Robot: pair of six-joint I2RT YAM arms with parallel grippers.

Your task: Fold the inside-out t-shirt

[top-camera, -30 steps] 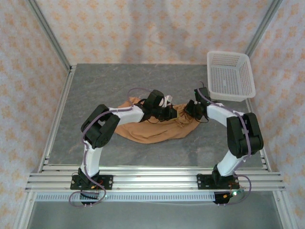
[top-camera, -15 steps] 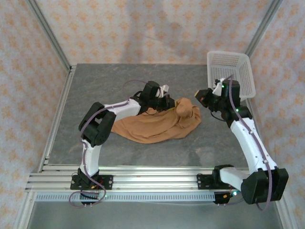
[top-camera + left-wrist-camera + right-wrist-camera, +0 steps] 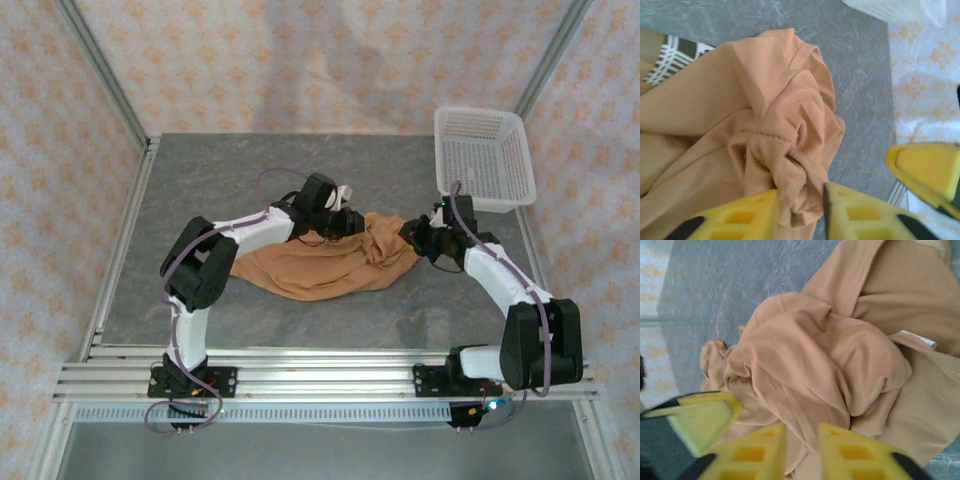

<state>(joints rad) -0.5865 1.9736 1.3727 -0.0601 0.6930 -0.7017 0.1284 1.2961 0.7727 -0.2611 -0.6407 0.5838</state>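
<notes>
The inside-out t-shirt (image 3: 325,265) lies in a crumpled heap at the centre of the top view, far from flat. Its right end is gathered into a raised knot of folds. In the right wrist view a small white label (image 3: 918,339) shows at the right edge of that knot. In the left wrist view a checked print patch (image 3: 675,56) peeks out at the upper left.

The left gripper (image 3: 348,222) sits on the heap's upper edge, a little right of centre, and the right gripper (image 3: 415,237) is at its right end, so the two are near each other. In each wrist view the yellow fingers along the bottom stand partly apart with bunched cloth in the gap. I cannot tell whether that cloth is pinched or merely lying there.

The knot is the main risk. If either gripper takes several layers at once, pulling would likely tighten the bundle or drag the whole heap across the bench (image 3: 200,180) instead of spreading it. A weak hold risks the opposite: the fold slips free and slumps back. With seams and edges buried, a wrong layer is easily taken. Working this near, the grippers could knock together. A wide sweep toward the upper right could catch the white basket (image 3: 480,160).
</notes>
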